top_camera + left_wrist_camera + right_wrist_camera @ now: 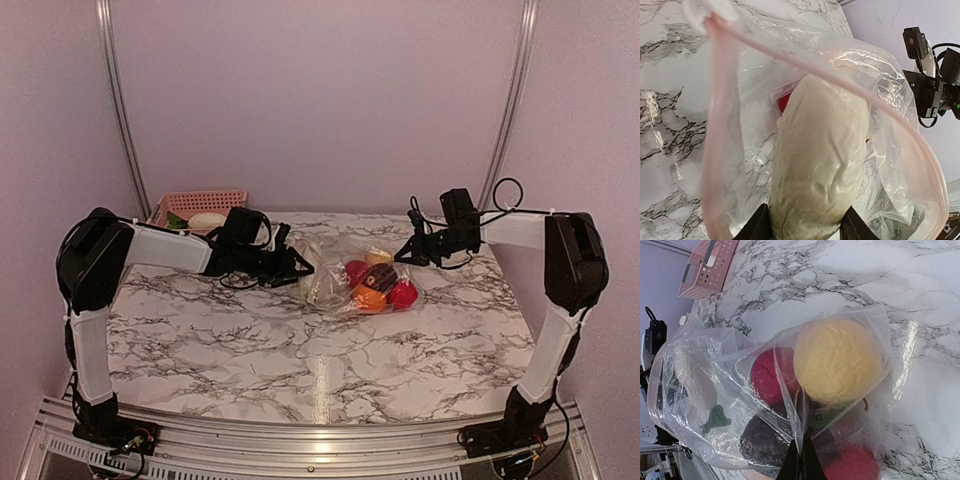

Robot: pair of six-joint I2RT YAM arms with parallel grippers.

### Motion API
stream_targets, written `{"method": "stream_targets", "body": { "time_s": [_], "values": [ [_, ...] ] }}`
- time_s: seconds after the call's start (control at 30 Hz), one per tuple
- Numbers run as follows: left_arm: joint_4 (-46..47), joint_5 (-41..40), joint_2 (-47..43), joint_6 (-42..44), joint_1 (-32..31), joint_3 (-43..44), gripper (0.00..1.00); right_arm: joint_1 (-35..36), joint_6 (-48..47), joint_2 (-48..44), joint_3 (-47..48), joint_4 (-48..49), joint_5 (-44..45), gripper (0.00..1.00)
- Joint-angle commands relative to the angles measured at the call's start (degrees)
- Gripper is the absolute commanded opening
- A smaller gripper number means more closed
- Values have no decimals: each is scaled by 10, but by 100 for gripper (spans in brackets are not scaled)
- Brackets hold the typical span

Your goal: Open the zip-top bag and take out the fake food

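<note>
We find the bag point(345, 275) mid-frame on the table point(300, 370), its mouth gaping toward frame left. The left gripper point(806, 223) reaches inside, jaws clasping the white food point(820, 160). The right gripper point(801, 463) pinches the bag's far end, likely anchoring it for the pull.

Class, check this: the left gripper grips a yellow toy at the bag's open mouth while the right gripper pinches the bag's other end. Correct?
Not quite. The left gripper grips a white toy, not a yellow one, as the left wrist view shows. The right gripper does pinch the zip-top bag.
</note>
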Motion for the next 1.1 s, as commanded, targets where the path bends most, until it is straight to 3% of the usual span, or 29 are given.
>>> {"method": "stream_targets", "body": {
  "time_s": [0.0,0.27,0.5,0.83,1.07],
  "values": [
    [-11,4,-37,-23,20,-37,14,-23,7,-29,-7,20,24,0],
    [25,-10,-105,-58,60,-97,13,-33,7,-39,-25,26,29,0],
    [-4,-27,-140,-42,140,-74,12,-37,8,-40,-31,37,17,0],
    [-35,-92,-86,-47,255,69,17,-37,16,-43,-41,50,2,0],
    [-66,-161,-14,-41,299,175,19,-36,21,-48,-50,55,0,0]
  ]
}}
